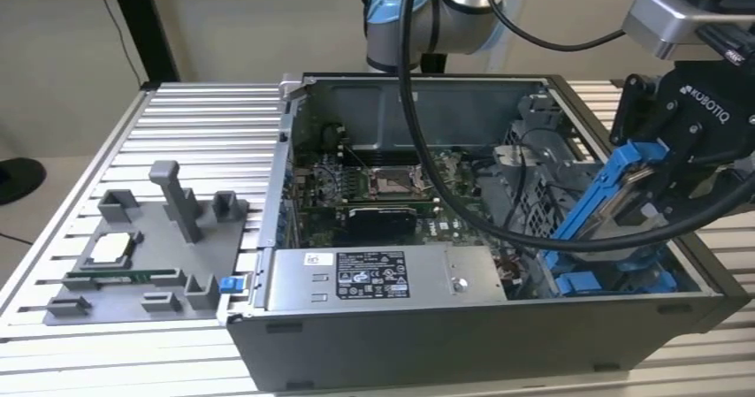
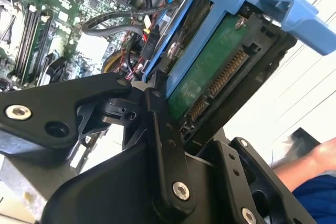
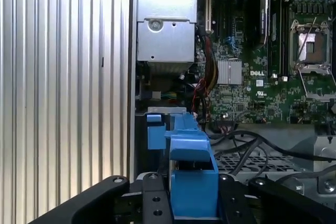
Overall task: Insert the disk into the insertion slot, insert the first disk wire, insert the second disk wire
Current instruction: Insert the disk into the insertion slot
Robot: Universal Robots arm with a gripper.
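My gripper (image 1: 674, 163) is shut on the disk (image 1: 604, 194), a drive in a bright blue carrier. It holds the disk steeply tilted over the open computer case, at the exterior view's right. The second wrist view shows the disk's green circuit board and connector (image 2: 210, 74) between the black fingers (image 2: 160, 124). In the first wrist view the blue carrier (image 3: 191, 166) sits between the fingers (image 3: 152, 203). The insertion slot (image 1: 590, 282), with blue rails (image 3: 156, 129), lies just below the disk's lower end. Black and coloured cables (image 3: 247, 145) lie beside the slot; which are the disk wires I cannot tell.
A grey labelled power-supply box (image 1: 377, 278) sits at the case front, the motherboard (image 1: 377, 185) behind it. A grey fixture with small parts (image 1: 154, 255) stands on the slatted aluminium table (image 1: 201, 123) at the exterior view's left. A person's hand and blue sleeve (image 2: 315, 177) are near the case.
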